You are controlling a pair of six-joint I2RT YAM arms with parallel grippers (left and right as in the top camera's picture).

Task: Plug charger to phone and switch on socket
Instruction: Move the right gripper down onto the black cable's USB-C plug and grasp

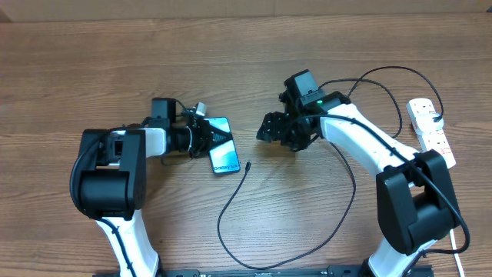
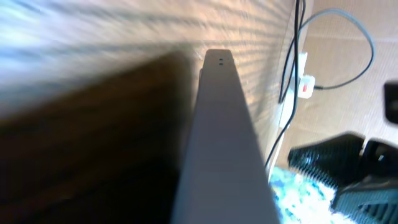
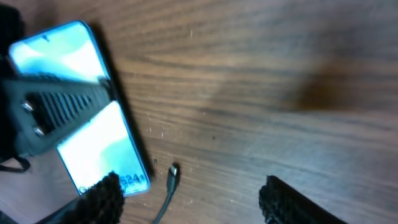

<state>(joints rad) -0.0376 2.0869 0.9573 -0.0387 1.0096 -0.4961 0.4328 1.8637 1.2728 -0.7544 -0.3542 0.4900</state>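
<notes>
We see the phone (image 1: 223, 157), a slim slab with a blue-teal screen and dark lettering at one short edge, near the middle of the wooden table (image 1: 92, 69). The left gripper (image 1: 208, 141) pinches it, one black finger crossing the glass. The thin black charger (image 3: 172, 177) rests its small tip just beside the lettered end, not touching. The right gripper (image 1: 268, 128) hovers nearby, fingers spread wide, empty. The white socket (image 1: 429, 127) lies by the right arm.
</notes>
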